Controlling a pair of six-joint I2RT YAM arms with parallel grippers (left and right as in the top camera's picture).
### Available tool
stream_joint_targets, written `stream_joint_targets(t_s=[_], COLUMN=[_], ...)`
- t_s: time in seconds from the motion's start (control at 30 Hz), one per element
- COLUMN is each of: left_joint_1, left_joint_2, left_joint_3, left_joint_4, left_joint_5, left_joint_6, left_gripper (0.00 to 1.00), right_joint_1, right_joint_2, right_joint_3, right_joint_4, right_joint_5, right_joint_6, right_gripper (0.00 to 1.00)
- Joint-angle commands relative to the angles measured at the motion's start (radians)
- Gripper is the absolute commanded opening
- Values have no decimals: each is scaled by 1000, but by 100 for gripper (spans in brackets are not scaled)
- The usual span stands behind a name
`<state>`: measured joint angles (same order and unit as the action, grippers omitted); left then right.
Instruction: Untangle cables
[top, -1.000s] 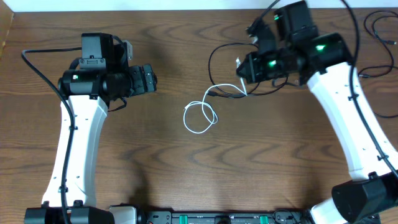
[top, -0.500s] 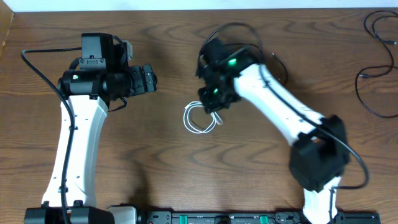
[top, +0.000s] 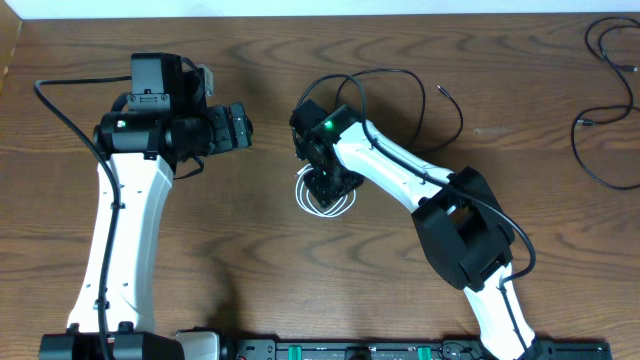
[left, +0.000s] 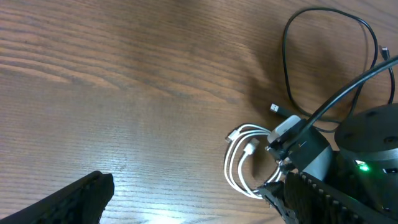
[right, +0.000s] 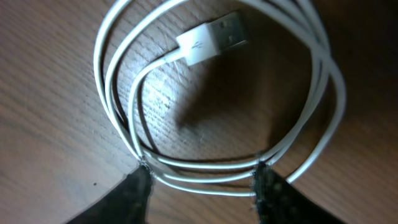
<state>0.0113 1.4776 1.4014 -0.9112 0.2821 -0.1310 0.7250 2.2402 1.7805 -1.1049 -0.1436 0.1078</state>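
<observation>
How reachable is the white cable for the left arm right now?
Probably not: the right gripper sits over the white cable, straddling its strands; the left gripper hangs well aside.

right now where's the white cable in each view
Overhead: the white cable lies coiled mid-picture, under the right gripper.
Left wrist: lower right of centre, against that gripper's body.
Right wrist: its coil fills most of the frame.
Shared landmark: the right gripper, its fingers set either side of the coil's strands.

A dark wood-grain table (top: 250, 270), black rail (top: 350, 351) along its near edge.
</observation>
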Motion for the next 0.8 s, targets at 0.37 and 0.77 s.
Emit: stream_joint_targets(t_s=[0.37, 0.77], left_joint_1=[5, 5], left_joint_2=[6, 6], left_joint_3=[10, 10], left_joint_4=[1, 10], left_joint_5=[-7, -7], left_joint_6=[-2, -2], left_gripper=[92, 92], right_joint_1=[8, -44], right_joint_2=[4, 46], right_joint_3=[2, -26], right_joint_4=[75, 159], right_joint_5=[265, 178], right_joint_6=[0, -66], right_gripper=[62, 56])
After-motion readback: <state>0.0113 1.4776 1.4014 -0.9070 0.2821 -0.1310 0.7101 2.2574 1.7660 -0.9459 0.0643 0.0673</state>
